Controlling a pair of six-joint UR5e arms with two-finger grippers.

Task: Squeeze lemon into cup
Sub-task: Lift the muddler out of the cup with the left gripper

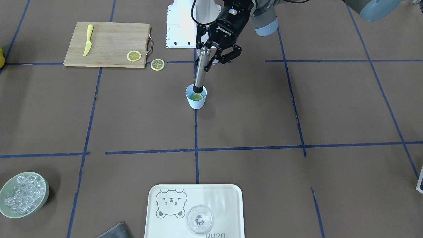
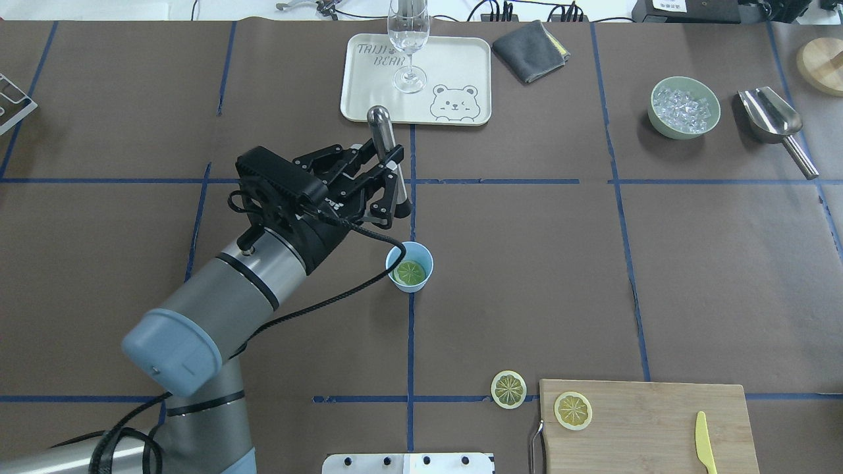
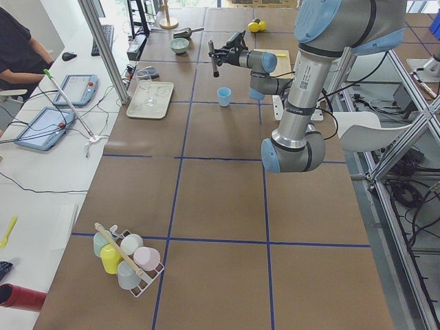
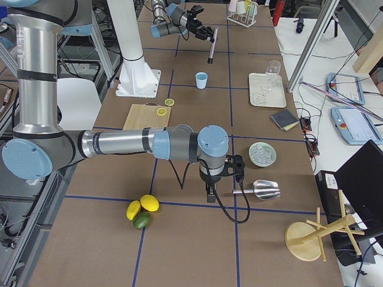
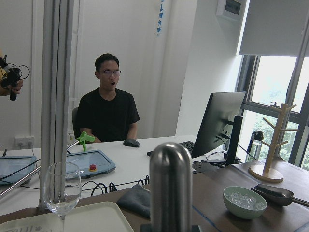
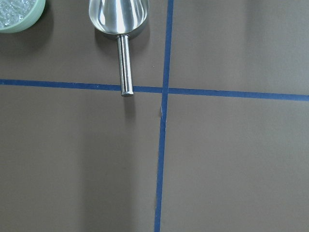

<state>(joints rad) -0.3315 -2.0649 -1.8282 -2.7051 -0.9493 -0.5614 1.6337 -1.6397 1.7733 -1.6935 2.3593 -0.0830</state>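
Note:
The light-blue cup [image 1: 196, 97] stands near the table's middle, with one lemon slice [image 1: 197, 97] lying flat inside it. The overhead view shows the cup [image 2: 409, 266] and the slice [image 2: 409, 271] too. My left gripper [image 1: 207, 61] is shut on a steel muddler [image 1: 200, 71] with a black tip. In the overhead view the gripper [image 2: 394, 184] holds the muddler [image 2: 388, 161] raised above and just beyond the cup. My right gripper [image 4: 210, 191] hangs far away by the scoop; I cannot tell whether it is open.
Two more lemon slices lie on the cutting board [image 1: 134, 56] and beside it [image 1: 157, 64], and a yellow knife [image 1: 88, 39] lies on the board too. A tray [image 1: 158, 224] holds a clear glass [image 1: 199, 219]. An ice bowl [image 2: 683, 107], a steel scoop [image 2: 770, 115] and a grey cloth [image 2: 530, 41] lie at the far side.

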